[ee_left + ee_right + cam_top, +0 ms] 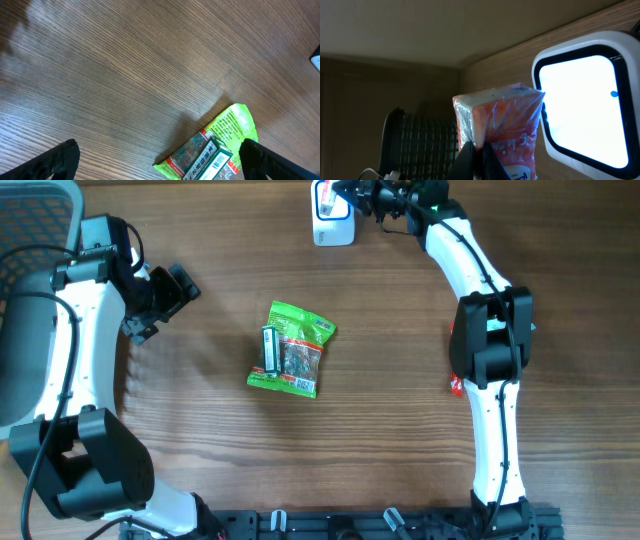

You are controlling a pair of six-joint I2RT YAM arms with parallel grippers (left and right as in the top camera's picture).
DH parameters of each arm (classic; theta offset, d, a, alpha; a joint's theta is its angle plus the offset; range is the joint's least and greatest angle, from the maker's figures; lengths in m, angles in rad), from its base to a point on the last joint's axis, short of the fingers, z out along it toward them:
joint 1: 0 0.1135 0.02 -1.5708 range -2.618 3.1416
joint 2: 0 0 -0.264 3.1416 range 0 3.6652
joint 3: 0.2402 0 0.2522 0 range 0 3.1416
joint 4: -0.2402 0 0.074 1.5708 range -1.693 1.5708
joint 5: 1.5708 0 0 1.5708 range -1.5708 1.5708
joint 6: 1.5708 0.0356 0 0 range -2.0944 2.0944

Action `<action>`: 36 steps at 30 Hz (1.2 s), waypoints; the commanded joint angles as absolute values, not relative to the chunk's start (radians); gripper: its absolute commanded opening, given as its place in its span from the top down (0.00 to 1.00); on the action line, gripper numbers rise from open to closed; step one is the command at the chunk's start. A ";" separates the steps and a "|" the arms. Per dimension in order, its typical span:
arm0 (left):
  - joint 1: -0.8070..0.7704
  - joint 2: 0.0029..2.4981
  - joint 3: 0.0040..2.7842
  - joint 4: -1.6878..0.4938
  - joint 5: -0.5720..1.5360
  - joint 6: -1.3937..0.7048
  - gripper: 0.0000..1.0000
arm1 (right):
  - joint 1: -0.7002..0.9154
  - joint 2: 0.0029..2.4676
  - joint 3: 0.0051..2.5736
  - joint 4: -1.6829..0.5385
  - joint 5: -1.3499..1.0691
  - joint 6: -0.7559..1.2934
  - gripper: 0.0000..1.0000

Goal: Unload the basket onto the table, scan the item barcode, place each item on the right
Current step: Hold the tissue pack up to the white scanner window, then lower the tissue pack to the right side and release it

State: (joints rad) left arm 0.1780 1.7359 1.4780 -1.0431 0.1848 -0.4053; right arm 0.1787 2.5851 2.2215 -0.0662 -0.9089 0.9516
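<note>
wood table (380, 430): right tool (476, 155) pinches orange packet (500, 120) beside scanner (580, 110)

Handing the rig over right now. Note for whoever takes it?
Left gripper: open, empty, hovering left of the green packet.
Right gripper: shut on an orange packet, held in front of the scanner window at the far edge of the table.
Done: orange packet picked up and presented; whether it registered is not visible.
Left: confirm the scan, set it down; green packet lies mid-table, not held.
</note>
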 commanded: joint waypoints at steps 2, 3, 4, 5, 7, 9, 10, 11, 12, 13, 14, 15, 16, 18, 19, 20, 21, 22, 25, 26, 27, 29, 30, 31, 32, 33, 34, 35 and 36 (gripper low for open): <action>0.179 1.744 1.473 -1.043 0.193 -0.397 0.00 | 0.182 2.614 2.223 -0.063 -0.872 0.917 0.96; 0.179 1.744 1.473 -1.043 0.193 -0.397 0.00 | 0.182 2.622 2.223 -0.058 -0.873 0.917 0.96; 0.179 1.744 1.473 -1.043 0.193 -0.397 0.00 | 0.182 2.628 2.223 -0.051 -0.874 0.918 0.96; 0.179 1.744 1.473 -1.043 0.193 -0.397 0.00 | 0.182 2.630 2.223 -0.052 -0.873 0.916 0.96; 0.179 1.744 1.473 -1.043 0.193 -0.397 0.00 | 0.182 2.630 2.223 -0.046 -0.873 0.917 0.96; 0.179 1.744 1.473 -1.043 0.193 -0.397 0.00 | 0.182 2.630 2.223 -0.034 -0.888 0.921 0.96; 0.179 1.744 1.473 -1.043 0.193 -0.397 0.00 | 0.182 2.630 2.223 -0.037 -0.895 0.924 0.96; 0.179 1.744 1.473 -1.043 0.193 -0.397 0.00 | 0.182 2.630 2.223 -0.044 -0.896 0.924 0.96; 0.179 1.744 1.473 -1.043 0.193 -0.397 0.00 | 0.182 2.630 2.223 -0.057 -0.895 0.923 0.96; 0.179 1.744 1.473 -1.043 0.193 -0.397 0.00 | 0.182 2.630 2.223 -0.068 -0.894 0.916 0.96; 0.179 1.744 1.473 -1.043 0.193 -0.397 0.00 | 0.182 2.630 2.223 -0.070 -0.892 0.915 0.96; 0.179 1.744 1.473 -1.043 0.193 -0.397 0.00 | 0.182 2.631 2.223 -0.077 -0.881 0.906 0.96; 0.179 1.744 1.473 -1.043 0.193 -0.397 0.00 | 0.182 2.632 2.223 -0.093 -0.858 0.896 0.96; 0.179 1.744 1.473 -1.043 0.193 -0.397 0.00 | 0.182 2.632 2.223 -0.125 -0.809 0.893 0.96; 0.179 1.744 1.473 -1.043 0.193 -0.397 0.00 | 0.182 2.632 2.223 -0.116 -0.809 0.891 0.96; 0.179 1.744 1.473 -1.043 0.193 -0.397 0.00 | 0.182 2.632 2.223 -0.109 -0.812 0.891 0.96; 0.179 1.744 1.473 -1.043 0.193 -0.397 0.00 | 0.182 2.632 2.223 -0.096 -0.826 0.892 0.96; 0.179 1.744 1.473 -1.043 0.193 -0.397 0.00 | 0.181 2.631 2.223 -0.081 -0.854 0.895 0.96; 0.179 1.744 1.473 -1.043 0.193 -0.397 0.00 | 0.179 2.604 2.223 -0.101 -0.884 0.894 0.96; 0.179 1.744 1.473 -1.043 0.193 -0.397 0.00 | 0.178 2.579 2.223 -0.128 -0.873 0.886 0.96; 0.179 1.744 1.473 -1.043 0.193 -0.397 0.00 | 0.177 2.555 2.223 -0.160 -0.855 0.873 0.96; 0.179 1.744 1.473 -1.043 0.193 -0.397 0.00 | 0.176 2.480 2.223 -0.260 -0.808 0.806 0.96; 0.179 1.744 1.473 -1.043 0.193 -0.397 0.00 | 0.176 2.427 2.223 -0.337 -0.797 0.749 0.96; 0.179 1.744 1.473 -1.043 0.193 -0.397 0.00 | 0.176 2.372 2.223 -0.422 -0.797 0.685 0.96; 0.179 1.744 1.473 -1.043 0.193 -0.397 0.00 | 0.175 2.326 2.223 -0.497 -0.797 0.638 0.96; 0.179 1.744 1.473 -1.043 0.193 -0.397 0.00 | 0.174 2.283 2.223 -0.574 -0.797 0.579 0.96; 0.179 1.744 1.473 -1.043 0.193 -0.397 0.00 | 0.172 2.229 2.223 -0.675 -0.807 0.492 0.96; 0.179 1.744 1.473 -1.043 0.193 -0.397 0.00 | 0.168 2.170 2.223 -0.804 -0.804 0.382 0.96; 0.179 1.744 1.473 -1.043 0.193 -0.397 0.00 | 0.164 2.133 2.223 -0.897 -0.794 0.302 0.96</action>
State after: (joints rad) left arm 0.1780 1.7359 1.4776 -1.0431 0.1852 -0.4053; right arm 0.1749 2.3333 2.2093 -0.7273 -0.8013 0.6167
